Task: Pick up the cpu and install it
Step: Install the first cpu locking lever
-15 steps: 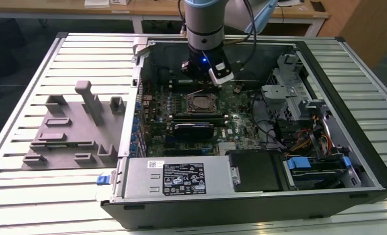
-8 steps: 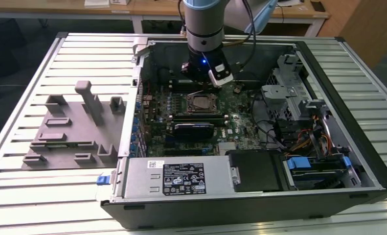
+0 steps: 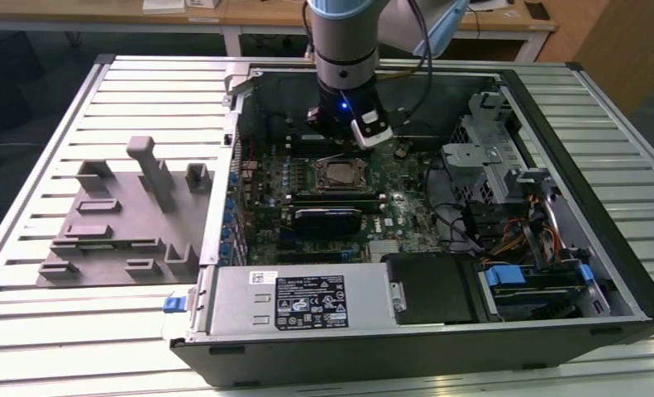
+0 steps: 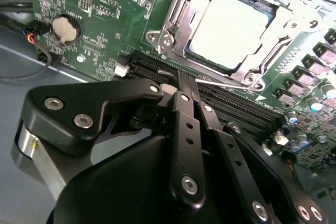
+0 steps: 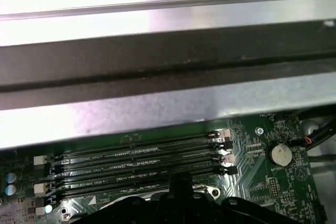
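- One cpu [image 4: 228, 30], a pale silvery square, sits inside the metal-framed socket [image 4: 173, 22] on the green motherboard [image 4: 100, 9] in the second wrist view; in the exterior view the same chip [image 3: 335, 174] lies in the middle of the board, inside the open computer case [image 3: 591, 248].
- One robot arm [image 3: 343, 50] reaches down into the case from above, its wrist hanging over the board just beyond the socket.
- One pincer [image 4: 184, 85]: in the second wrist view its black linkage arms run together towards the memory slots, and the tips look closed against each other or nearly so, with nothing seen between them. It is not touching the cpu; it sits just beside the socket, over the slots.
- Four long black memory slots [image 5: 136, 163] lie side by side in the first wrist view, all bare.
- One round coin battery [image 5: 280, 153] sits on the board near the slot ends; it shows in the second wrist view too [image 4: 66, 29].
- One grey plastic fixture plate [image 3: 117, 219] with several upright blocks lies on the slatted metal counter [image 3: 73, 331], on the exterior view's left of the case.
- One power supply box [image 3: 293, 302] with a label fills the near corner of the case.
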`<action>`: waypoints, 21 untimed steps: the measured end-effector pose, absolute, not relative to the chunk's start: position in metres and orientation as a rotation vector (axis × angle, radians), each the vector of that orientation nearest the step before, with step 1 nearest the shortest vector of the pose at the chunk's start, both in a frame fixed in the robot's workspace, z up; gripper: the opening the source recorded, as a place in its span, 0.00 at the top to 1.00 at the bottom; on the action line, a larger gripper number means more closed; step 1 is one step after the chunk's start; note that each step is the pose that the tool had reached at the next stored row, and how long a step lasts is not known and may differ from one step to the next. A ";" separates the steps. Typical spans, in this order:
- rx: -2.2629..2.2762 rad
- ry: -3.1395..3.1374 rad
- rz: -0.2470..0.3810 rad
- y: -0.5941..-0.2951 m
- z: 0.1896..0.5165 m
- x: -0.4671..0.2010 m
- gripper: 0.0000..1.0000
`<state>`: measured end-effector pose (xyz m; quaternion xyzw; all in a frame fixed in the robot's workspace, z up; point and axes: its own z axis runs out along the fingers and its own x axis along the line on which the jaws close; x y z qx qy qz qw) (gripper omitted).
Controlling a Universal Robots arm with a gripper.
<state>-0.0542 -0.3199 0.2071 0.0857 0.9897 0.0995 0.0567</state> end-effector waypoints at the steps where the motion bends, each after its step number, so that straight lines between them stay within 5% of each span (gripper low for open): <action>1: 0.267 3.001 0.297 -0.320 0.207 -0.054 0.89; 21: 0.447 2.966 0.278 -0.313 0.202 -0.066 0.89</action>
